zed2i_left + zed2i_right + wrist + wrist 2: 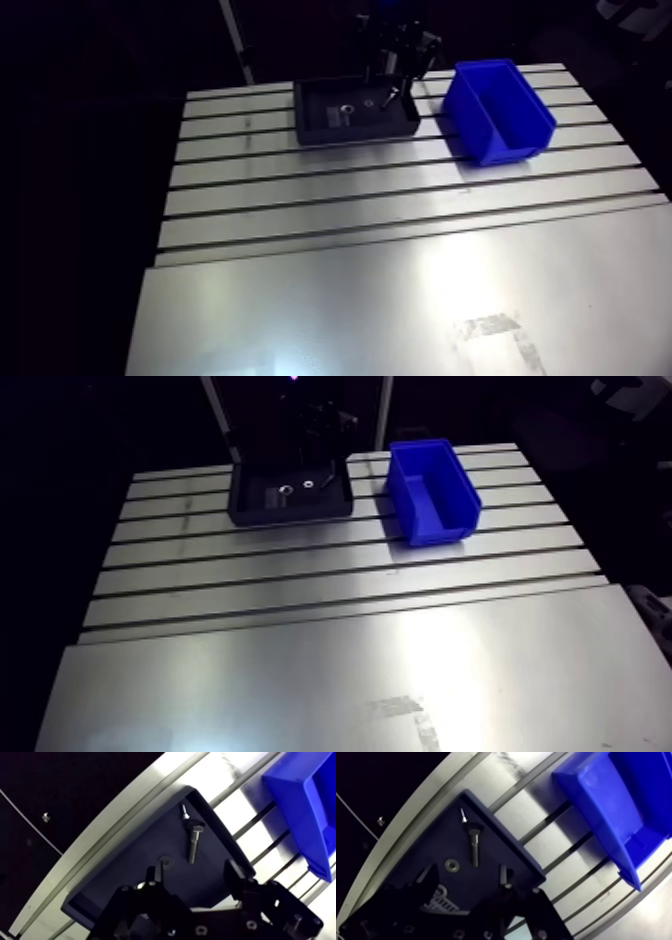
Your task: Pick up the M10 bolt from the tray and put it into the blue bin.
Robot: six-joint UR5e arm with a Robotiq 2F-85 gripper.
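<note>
You're on the approach: claw [195,866] wide and empty above the tray [320,128], upper centre in the arm view. Next, lower it around the bolt [195,844] just ahead.

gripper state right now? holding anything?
Gripper: open, holding nothing. The M10 bolt lies in the tray, just ahead of it.

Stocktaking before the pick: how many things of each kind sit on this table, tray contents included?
Large bolt: 1
Small screw: 1
Washer: 1
Black tray: 1
Blue bin: 1
Other small parts: at least 1
Total: at least 6
</note>
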